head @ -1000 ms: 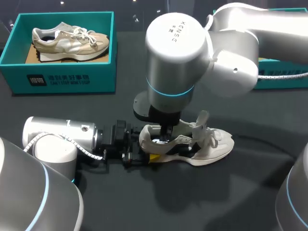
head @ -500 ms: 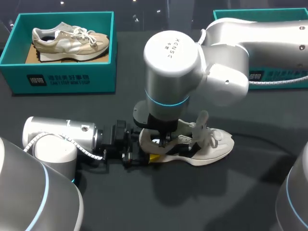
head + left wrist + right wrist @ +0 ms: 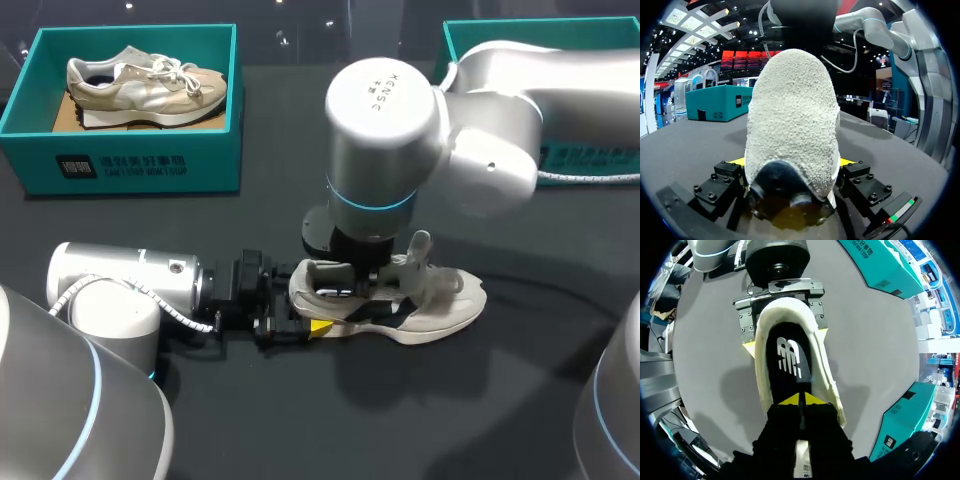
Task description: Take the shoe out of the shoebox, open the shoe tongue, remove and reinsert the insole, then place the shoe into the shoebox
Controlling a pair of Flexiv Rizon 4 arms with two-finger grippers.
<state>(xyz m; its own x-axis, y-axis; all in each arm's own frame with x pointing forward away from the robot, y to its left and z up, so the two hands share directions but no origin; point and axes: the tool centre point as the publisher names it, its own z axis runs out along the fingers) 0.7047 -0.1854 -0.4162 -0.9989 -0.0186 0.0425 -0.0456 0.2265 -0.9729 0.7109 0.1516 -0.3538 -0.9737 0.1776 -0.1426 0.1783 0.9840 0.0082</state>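
A white shoe lies on its sole on the dark table, toe to the right. My left gripper lies low on the table with the heel between its fingers, one yellow tip on each side; it is shut on the shoe. My right gripper points straight down into the shoe's opening. In the right wrist view its yellow tips are pressed together, shut, right above the black insole that lies inside the shoe. The tongue stands up beside the right wrist.
A teal shoebox at the back left holds a beige shoe. A second teal box stands at the back right, partly hidden behind my right arm.
My right arm has shifted a little to the right, its gripper moving along the shoe's opening toward the tongue. The left gripper and the shoe have stayed put.
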